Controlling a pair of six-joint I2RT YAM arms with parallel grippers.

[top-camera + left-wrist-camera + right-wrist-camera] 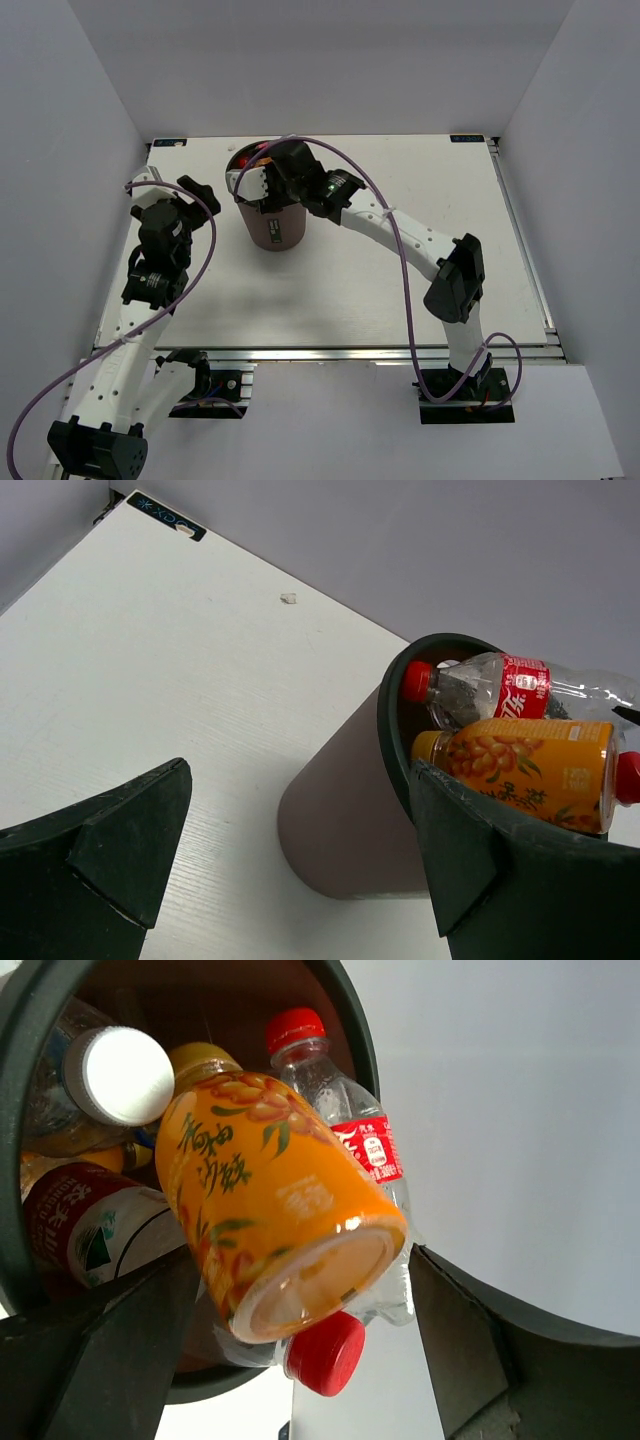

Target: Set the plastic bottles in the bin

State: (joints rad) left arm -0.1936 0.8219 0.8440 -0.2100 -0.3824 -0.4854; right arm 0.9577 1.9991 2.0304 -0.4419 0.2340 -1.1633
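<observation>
The maroon-brown bin [275, 228] stands upright at the back middle of the table, full of plastic bottles. In the left wrist view an orange bottle [530, 765] lies across the top of the bin [340, 820], above its rim, with a clear red-labelled bottle [500, 685] behind it. My right gripper [262, 185] hovers over the bin mouth. It [305, 1340] is open, its jaws wide on either side of the base of the orange bottle [270, 1200]. My left gripper [192, 195] is open and empty, left of the bin [300, 850].
Inside the bin [200, 1000] also lie a white-capped bottle [115, 1075], a maroon-labelled bottle [90, 1225] and a red cap [325, 1352]. White walls close in the table on three sides. A small speck [288, 598] lies on the table.
</observation>
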